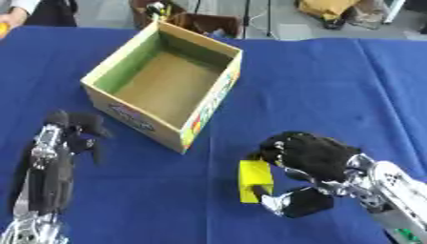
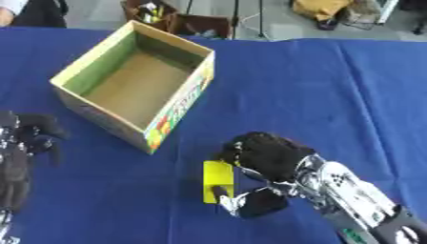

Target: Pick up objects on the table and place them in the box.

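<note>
A yellow block point(image 1: 253, 180) lies on the blue table near the front, right of the box's near corner. My right hand point(image 1: 309, 157) comes in from the lower right, its fingers curled over the block's top right and its thumb point(image 1: 288, 200) against the block's lower end. The open cardboard box point(image 1: 104, 71) stands at the back left, and its inside looks empty. My left hand point(image 1: 71, 131) hangs at the left, just below the box's near left side, its fingers bent downward and holding nothing.
Blue cloth point(image 1: 333, 86) covers the whole table. Beyond the far edge are a brown container with small items point(image 1: 179, 19) and a yellow-brown bag point(image 1: 330, 8). A person's sleeve and hand point(image 1: 13, 14) show at the top left corner, off the table.
</note>
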Tool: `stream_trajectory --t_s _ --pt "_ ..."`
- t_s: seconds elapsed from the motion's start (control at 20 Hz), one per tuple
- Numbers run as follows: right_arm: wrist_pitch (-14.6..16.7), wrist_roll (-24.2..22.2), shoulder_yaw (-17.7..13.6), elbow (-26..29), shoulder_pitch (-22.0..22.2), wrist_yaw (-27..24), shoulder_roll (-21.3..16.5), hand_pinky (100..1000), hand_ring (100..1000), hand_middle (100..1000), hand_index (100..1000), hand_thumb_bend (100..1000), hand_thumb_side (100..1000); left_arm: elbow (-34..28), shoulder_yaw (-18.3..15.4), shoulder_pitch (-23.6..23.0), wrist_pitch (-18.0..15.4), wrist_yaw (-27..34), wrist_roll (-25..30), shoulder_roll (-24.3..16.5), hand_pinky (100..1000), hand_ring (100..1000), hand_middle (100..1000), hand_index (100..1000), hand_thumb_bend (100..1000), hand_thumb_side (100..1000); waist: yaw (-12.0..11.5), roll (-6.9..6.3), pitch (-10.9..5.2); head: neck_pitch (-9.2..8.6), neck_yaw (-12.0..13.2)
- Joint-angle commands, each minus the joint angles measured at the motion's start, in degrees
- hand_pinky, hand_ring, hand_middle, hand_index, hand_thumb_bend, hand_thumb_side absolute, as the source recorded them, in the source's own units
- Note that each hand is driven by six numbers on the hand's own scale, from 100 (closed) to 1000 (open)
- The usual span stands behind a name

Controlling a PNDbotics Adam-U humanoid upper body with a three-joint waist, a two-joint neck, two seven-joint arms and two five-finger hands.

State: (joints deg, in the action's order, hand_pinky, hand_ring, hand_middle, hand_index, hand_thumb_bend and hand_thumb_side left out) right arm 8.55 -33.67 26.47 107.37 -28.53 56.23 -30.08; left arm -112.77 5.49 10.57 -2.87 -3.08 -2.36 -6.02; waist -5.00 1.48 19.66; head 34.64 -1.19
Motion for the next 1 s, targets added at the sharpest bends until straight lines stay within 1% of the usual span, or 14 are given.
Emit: stream_trajectory --t_s 0.05,0.15,0.3,0.35,0.4,0.45,0.5,0.6,0.65,0.7,0.75,0.8,0.95,1.0 --pt "-1.3 -0.3 -0.6 1.5 -1.0 -3.0 -1.5 789 801 597 801 100 848 -0.7 0.4 0.1 -0.2 -0.2 0.3 -0.4 237 521 462 601 100 981 -0.1 -0.15 -0.88 -0.32 -0.1" --pt "-2.2 -0.8 -0.6 1.6 -1.4 -4.7 -1.6 787 795 583 766 100 817 -0.6 0.5 0.1 -0.2 -0.3 0.4 -0.4 237 522 462 601 100 977 -0.2 -0.18 -0.86 -0.35 -0.2" --pt "-3.0 -1.6 -0.6 1.8 -1.7 -6.4 -1.8 779 781 558 740 100 791 -0.6 0.5 0.1 -0.2 -0.4 0.5 -0.4 237 522 462 601 100 978 -0.4 -0.18 -0.78 -0.43 -0.3" --pt "-3.2 -1.7 -0.6 1.8 -1.7 -6.7 -1.8 769 763 522 692 100 750 -0.6 0.5 0.1 -0.2 -0.4 0.5 -0.4 237 522 463 601 100 977 -0.5 -0.19 -0.75 -0.44 -0.3" --pt "-3.3 -1.8 -0.6 1.8 -1.7 -6.9 -1.9 768 759 514 680 100 741 -0.6 0.5 0.1 -0.3 -0.4 0.5 -0.4 237 522 463 601 100 976 -0.5 -0.2 -0.71 -0.43 -0.3" --pt "-3.4 -1.9 -0.6 1.8 -1.6 -7.0 -2.0 766 755 506 677 100 750 -0.6 0.5 0.1 -0.3 -0.4 0.6 -0.3 237 522 463 601 100 979 -0.5 -0.2 -0.67 -0.43 -0.3" --pt "-3.5 -2.1 -0.5 1.7 -1.6 -7.1 -2.0 767 758 513 706 100 772 -0.5 0.5 0.1 -0.3 -0.5 0.6 -0.3 237 522 463 601 100 981 -0.5 -0.2 -0.63 -0.43 -0.3" --pt "-3.1 -2.8 -0.3 1.5 -1.5 -7.0 -2.1 776 783 546 865 100 846 -0.5 0.5 0.1 -0.3 -0.5 0.6 -0.3 238 522 463 602 100 982 -0.6 -0.17 -0.56 -0.38 -0.3" --pt "-2.8 -3.3 -0.2 1.4 -1.3 -6.8 -2.2 781 794 567 924 100 880 -0.5 0.5 0.1 -0.3 -0.5 0.7 -0.3 238 522 463 602 100 982 -0.5 -0.16 -0.53 -0.36 -0.3" --pt "-2.6 -3.7 -0.2 1.3 -1.2 -6.6 -2.2 786 804 584 961 100 903 -0.5 0.5 0.2 -0.3 -0.5 0.7 -0.3 238 522 463 602 100 982 -0.5 -0.15 -0.51 -0.35 -0.3" --pt "-2.4 -4.1 -0.2 1.3 -1.2 -6.3 -2.2 787 806 588 967 100 910 -0.6 0.5 0.2 -0.3 -0.5 0.7 -0.3 238 522 463 602 100 982 -0.5 -0.15 -0.49 -0.35 -0.2" --pt "-2.3 -4.4 -0.3 1.3 -1.1 -5.9 -2.3 798 829 626 996 100 959 -0.6 0.5 0.2 -0.3 -0.5 0.7 -0.3 238 522 463 602 100 983 -0.4 -0.15 -0.47 -0.37 -0.2" --pt "-1.8 -5.5 -0.3 0.9 -0.9 -4.2 -2.3 807 847 677 1000 100 1000 -0.6 0.5 0.2 -0.3 -0.5 0.8 -0.3 238 522 463 602 100 984 -0.3 -0.13 -0.4 -0.43 -0.2" --pt "-1.6 -5.8 -0.2 0.8 -0.8 -3.8 -2.3 812 852 704 1000 100 1000 -0.5 0.5 0.2 -0.3 -0.5 0.8 -0.3 238 522 464 602 100 984 -0.3 -0.12 -0.38 -0.39 -0.2"
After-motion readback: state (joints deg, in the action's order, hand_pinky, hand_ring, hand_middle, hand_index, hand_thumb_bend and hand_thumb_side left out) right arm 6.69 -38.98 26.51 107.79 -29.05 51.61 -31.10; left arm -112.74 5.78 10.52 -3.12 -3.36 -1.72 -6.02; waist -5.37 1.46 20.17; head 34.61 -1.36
